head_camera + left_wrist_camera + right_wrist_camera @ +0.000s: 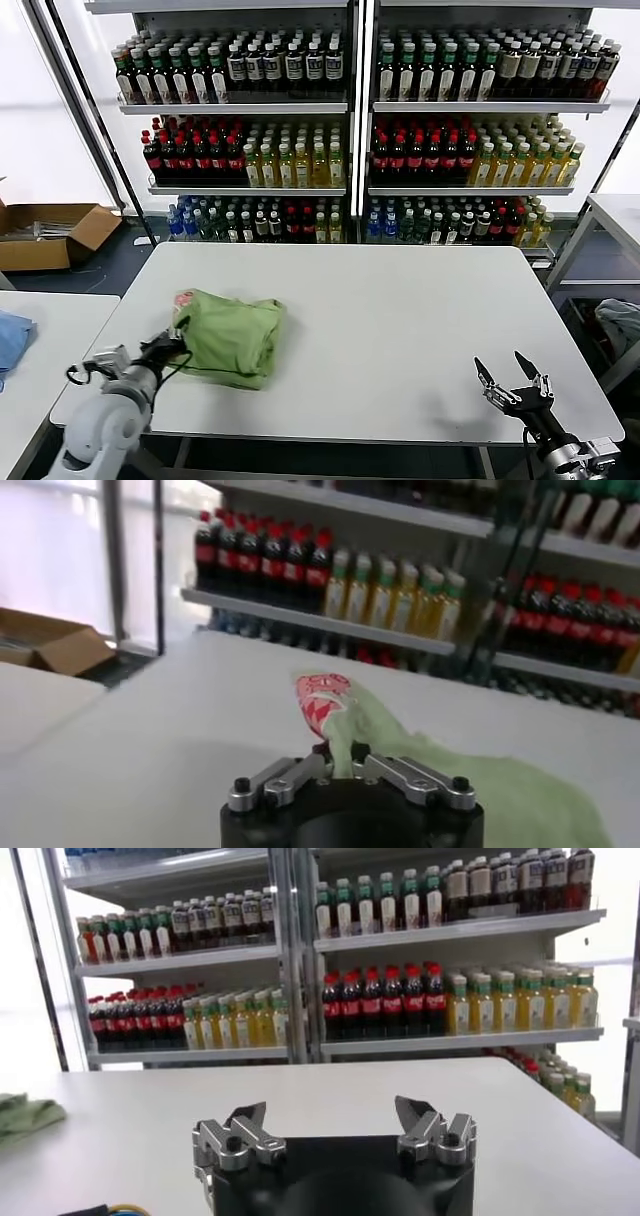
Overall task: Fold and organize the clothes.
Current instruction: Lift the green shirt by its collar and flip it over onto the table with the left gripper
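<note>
Jaws pinching polo shirt (228,337) — bottle shelves (345,140) behind

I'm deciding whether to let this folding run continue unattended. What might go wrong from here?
1. The left gripper has its jaws shut on only the left edge of the shirt; a pull may drag the whole bundle instead of folding it.
2. The shirt lies near the table's left front edge, so it might slide off.
3. The right gripper waits open, far from the shirt, so nothing pins the other side.
</note>
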Robot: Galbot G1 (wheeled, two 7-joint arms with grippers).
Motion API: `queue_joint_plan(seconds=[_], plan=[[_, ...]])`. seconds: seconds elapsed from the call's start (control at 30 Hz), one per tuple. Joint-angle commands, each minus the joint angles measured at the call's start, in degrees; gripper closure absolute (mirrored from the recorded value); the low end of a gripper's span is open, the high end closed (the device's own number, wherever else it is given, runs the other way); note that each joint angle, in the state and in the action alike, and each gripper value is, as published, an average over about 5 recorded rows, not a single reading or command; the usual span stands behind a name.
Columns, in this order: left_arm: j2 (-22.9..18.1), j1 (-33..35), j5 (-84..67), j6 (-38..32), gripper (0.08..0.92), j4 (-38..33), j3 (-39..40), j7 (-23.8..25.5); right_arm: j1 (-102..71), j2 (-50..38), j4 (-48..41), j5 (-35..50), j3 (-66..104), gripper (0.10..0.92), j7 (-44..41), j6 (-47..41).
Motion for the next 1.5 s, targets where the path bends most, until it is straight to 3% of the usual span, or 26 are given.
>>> queue_joint_plan(seconds=[0.03, 0.17, 0.3, 0.5, 0.7, 0.9, 1.03, 1.3, 1.5], plan=[[18.01, -0.58, -12.19, 2.31, 0.868, 5.92, -15.19, 1.79, 0.14, 0.08, 0.15, 0.02, -0.42, 0.203, -0.04, 0.13], [21.89, -2.91, -12.38, 2.55, 0.868, 7.77, -13.44, 1.62, 0.03, 0.24, 0.62, 0.13, -0.33, 0.203, -0.06, 0.22], [20.32, -4.58, -11.34, 3.26, 0.868, 6.05, -10.57, 0.38, -0.61, 0.36, 0.91, 0.24, 0.04, 0.203, -0.13, 0.56], [13.69, -5.96, -7.57, 3.97, 0.868, 2.16, -4.92, -2.45, -1.93, 0.48, 1.24, 0.32, 0.62, 0.203, -0.29, 1.24], [5.99, -7.22, -6.16, 4.39, 0.868, -2.48, 3.86, -8.35, -2.43, 0.76, 1.78, 0.15, 0.81, 0.203, -0.29, 1.19], [-5.11, -11.12, -11.82, 4.44, 0.868, -8.4, 17.58, -20.09, -3.4, 2.01, 2.71, -0.78, 0.88, 0.203, -0.34, 0.97], [-12.32, -15.76, -11.53, 4.45, 0.868, -7.15, 26.61, -24.74, -4.23, 2.79, 2.98, -1.58, 1.2, 0.203, -0.35, 1.03], [-21.18, -18.42, -6.17, 4.39, 0.868, 2.04, 35.46, -24.83, -6.31, 3.82, 4.19, -2.03, 2.61, 0.203, -0.39, 1.23], [-23.45, -19.05, -9.1, 2.91, 0.868, 5.62, 35.33, -24.22, -7.15, 4.15, 4.86, -2.93, 2.16, 0.203, -0.37, 1.41]])
